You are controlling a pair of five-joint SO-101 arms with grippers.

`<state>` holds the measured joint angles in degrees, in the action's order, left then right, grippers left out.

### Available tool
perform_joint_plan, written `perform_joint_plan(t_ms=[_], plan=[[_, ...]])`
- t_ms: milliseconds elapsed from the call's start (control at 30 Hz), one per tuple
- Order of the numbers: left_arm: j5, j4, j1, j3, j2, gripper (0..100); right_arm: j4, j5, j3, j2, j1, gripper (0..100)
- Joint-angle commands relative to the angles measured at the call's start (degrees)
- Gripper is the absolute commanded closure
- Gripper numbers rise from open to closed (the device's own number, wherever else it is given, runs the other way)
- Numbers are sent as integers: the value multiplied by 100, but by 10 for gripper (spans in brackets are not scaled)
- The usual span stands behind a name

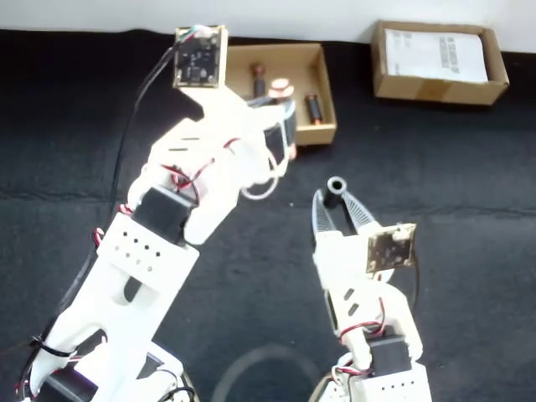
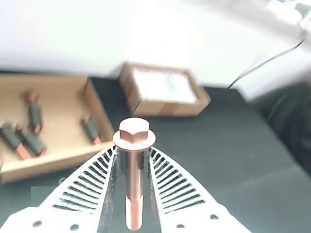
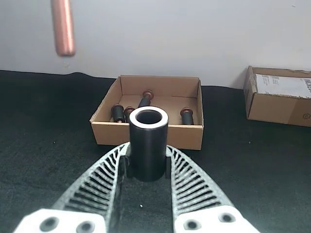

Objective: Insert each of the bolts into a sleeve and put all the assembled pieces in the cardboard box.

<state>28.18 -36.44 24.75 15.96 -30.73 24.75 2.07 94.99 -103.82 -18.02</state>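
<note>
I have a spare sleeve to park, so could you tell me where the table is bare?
Bare cloth lies right of the right gripper, before the labelled box, and left of the left arm. Also bare around the open cardboard box.

Left arm [image 1: 193, 193] stretches far and high, left gripper [image 2: 132, 153] clamped on a bolt [image 2: 134, 137], shank hanging down. Right arm [image 1: 368, 335] sits nearer and lower, right gripper [image 3: 148, 158] pinching a sleeve [image 3: 148, 131] upright, fingers pointing far.
</note>
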Motion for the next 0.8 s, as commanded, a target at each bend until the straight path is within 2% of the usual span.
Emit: perform_joint_plan(t_ms=[0, 133, 233, 400, 633, 767], plan=[[-26, 651, 75, -57, -259, 991, 4, 62, 840, 4, -13, 991], [-26, 791, 233, -57, -365, 991, 4, 62, 840, 4, -13, 991], [-35, 809, 593, 75, -664, 991, 4, 62, 840, 4, -13, 991], [-1143, 914, 1385, 804, -1095, 991, 4, 62, 840, 4, -13, 991], [-2409, 2778, 1534, 2413, -1534, 991, 4, 62, 840, 4, -13, 991], [-2602, 3165, 1508, 2686, -1560, 991, 4, 62, 840, 4, -13, 991]])
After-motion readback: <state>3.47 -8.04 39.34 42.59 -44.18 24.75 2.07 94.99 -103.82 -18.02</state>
